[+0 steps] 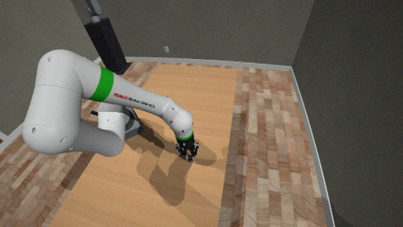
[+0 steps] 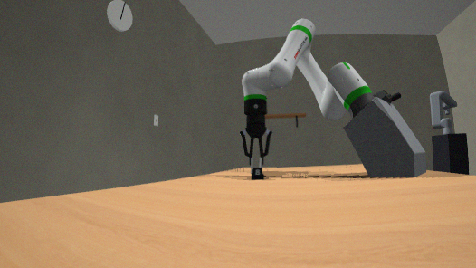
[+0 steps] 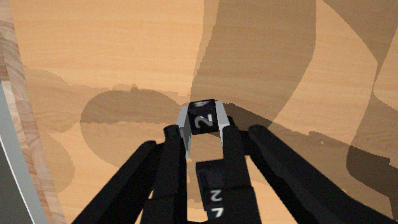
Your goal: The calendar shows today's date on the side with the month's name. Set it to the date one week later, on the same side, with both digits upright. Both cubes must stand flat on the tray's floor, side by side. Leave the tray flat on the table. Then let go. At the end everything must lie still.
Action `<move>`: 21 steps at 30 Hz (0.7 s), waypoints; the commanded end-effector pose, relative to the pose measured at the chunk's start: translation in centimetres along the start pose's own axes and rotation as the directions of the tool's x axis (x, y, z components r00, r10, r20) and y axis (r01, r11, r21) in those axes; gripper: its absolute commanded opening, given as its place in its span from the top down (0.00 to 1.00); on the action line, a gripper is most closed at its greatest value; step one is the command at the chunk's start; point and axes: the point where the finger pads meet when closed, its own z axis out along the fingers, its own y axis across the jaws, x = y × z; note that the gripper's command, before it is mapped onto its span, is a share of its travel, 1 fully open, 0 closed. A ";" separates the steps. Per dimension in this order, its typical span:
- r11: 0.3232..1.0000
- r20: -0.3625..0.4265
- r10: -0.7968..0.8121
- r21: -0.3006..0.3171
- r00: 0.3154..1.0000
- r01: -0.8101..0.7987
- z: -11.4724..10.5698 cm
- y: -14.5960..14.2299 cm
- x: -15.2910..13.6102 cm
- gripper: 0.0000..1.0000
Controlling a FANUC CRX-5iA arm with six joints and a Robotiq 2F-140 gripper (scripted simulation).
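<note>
My gripper point(image 3: 203, 114) is shut on a small black cube point(image 3: 202, 117) that shows a white 2 towards the wrist camera. The cube sits between the grey fingertip pads, right down at the wooden table top. I cannot tell whether it touches the table. A second dark block with white digits point(image 3: 220, 196), a 2 and what looks like a 7, shows lower in the wrist view between the finger links. In the top and exterior views the gripper point(image 1: 188, 155) points straight down near the table's middle, and it also shows in the exterior view point(image 2: 257, 171). I cannot make out the tray or the month's name.
The arm's grey base point(image 2: 385, 140) stands behind the gripper. A black stand with a second, grey robot arm is at the far right. The light table top point(image 1: 153, 153) is bordered by patterned wood flooring point(image 1: 268, 146).
</note>
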 end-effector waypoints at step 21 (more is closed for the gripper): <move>1.000 0.000 0.000 0.000 1.000 0.000 0.0 0.0 0.0 0.77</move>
